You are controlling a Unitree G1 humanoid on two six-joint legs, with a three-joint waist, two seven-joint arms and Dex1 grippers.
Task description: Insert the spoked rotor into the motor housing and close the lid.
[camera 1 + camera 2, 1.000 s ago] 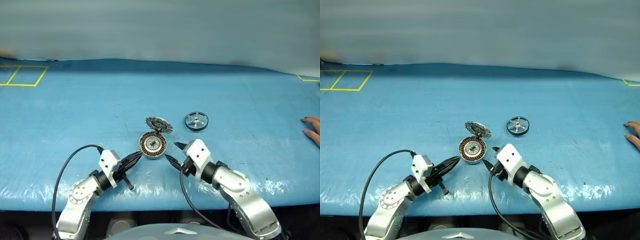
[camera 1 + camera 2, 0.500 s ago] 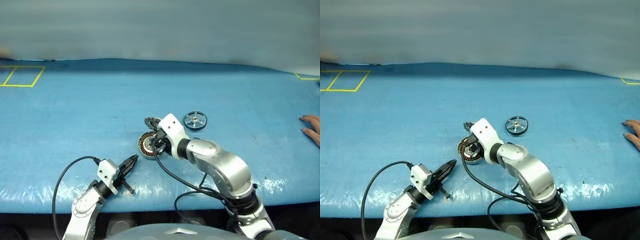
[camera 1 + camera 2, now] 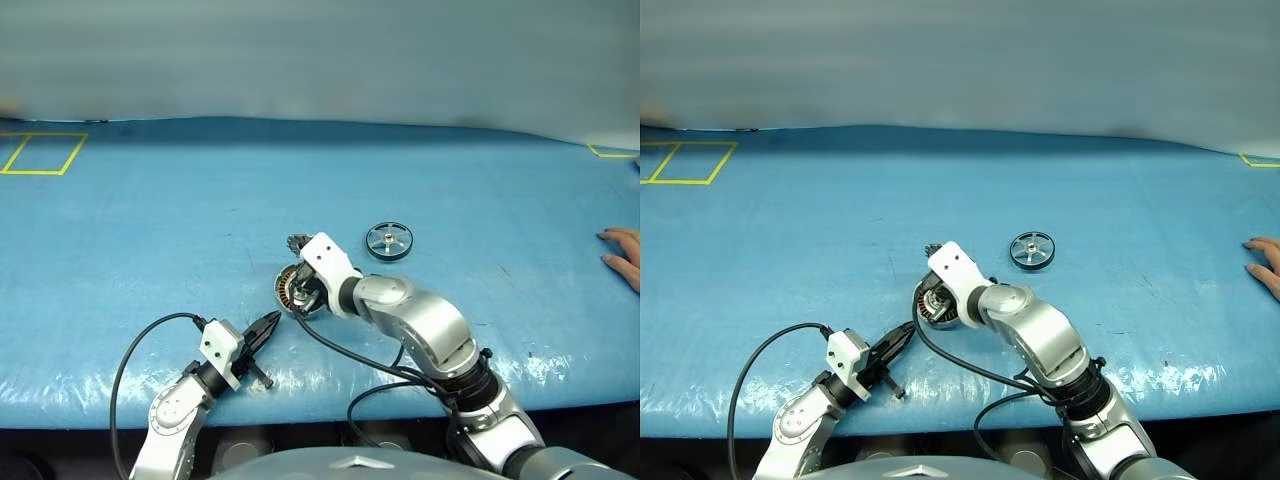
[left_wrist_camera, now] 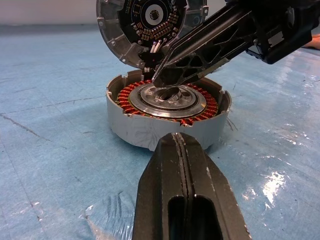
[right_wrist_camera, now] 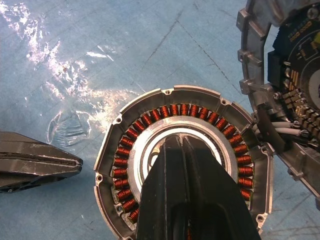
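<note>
Nearest, the left claw (image 3: 268, 322) hovers low over the blue desk (image 3: 150, 230), fingers pressed together and empty, aimed at the motor housing (image 4: 167, 112) just beyond. The right claw (image 4: 159, 76), also closed and holding nothing, points down into the housing's dark core inside the copper windings. The hinged lid (image 4: 150, 22) stands open behind the housing. Farther right, apart, lies the spoked rotor (image 3: 389, 241). A person's hand (image 3: 624, 255) rests at the desk's right edge.

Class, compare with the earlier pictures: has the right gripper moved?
Yes. The right gripper has swung from beside the motor housing to over its core, toward the left, and has shut.
</note>
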